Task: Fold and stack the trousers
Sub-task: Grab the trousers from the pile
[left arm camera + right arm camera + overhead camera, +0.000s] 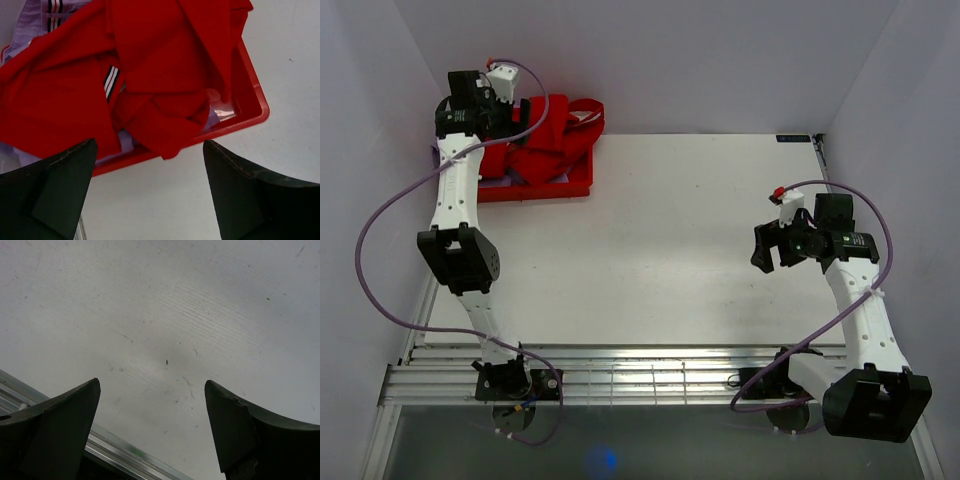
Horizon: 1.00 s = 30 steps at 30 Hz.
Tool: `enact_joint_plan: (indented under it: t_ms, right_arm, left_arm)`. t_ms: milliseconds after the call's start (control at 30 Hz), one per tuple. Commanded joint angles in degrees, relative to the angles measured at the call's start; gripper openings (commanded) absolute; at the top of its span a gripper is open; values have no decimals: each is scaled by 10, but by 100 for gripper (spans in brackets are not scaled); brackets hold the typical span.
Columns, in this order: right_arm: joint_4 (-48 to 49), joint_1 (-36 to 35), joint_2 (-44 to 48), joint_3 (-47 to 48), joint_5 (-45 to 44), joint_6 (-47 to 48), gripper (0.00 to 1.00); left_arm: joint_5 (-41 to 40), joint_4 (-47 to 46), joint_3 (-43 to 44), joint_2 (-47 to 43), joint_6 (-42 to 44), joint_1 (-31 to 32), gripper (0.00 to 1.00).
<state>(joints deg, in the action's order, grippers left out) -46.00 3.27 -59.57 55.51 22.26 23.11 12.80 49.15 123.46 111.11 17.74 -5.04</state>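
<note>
Two agape: left pincer (150, 145) hovers above red trousers (165, 60) heaped in bin (252, 97), seemingly not touching; right pincer (152, 384) well apart.

The red trousers (555, 135) lie in a crumpled heap in a red box (535, 191) at the far left corner of the table (670, 250). One bit hangs over the box's edge. A pale purple garment (35, 20) lies under them.

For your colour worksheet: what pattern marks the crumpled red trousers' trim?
Black and white stripes; left wrist view shows them best.
</note>
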Motion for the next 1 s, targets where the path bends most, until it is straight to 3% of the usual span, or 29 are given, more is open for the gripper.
enact_joint_plan:
  t_ms: [0, 133, 233, 467, 633, 833, 967]
  right_arm:
    - [30, -1, -11, 6, 26, -17, 90]
    - [41, -1, -32, 2, 32, -18, 90]
    - [50, -1, -49, 0, 35, -22, 90]
    - [64, -1, -73, -2, 41, -30, 90]
    - [72, -1, -83, -8, 38, -32, 90]
    - [83, -1, -100, -13, 36, -36, 90]
    - [87, -1, -111, -15, 37, -38, 90]
  left_arm:
    - [19, -4, 74, 72, 10, 0, 97]
    - [57, -55, 61, 99, 22, 1, 97]
    - [95, -135, 0, 90, 33, 1, 97]
    - [79, -299, -122, 82, 51, 20, 98]
    - [68, -408, -161, 93, 119, 41, 98]
    - [-10, -542, -161, 146, 218, 90, 98]
    - [-37, -569, -110, 211, 265, 104, 98]
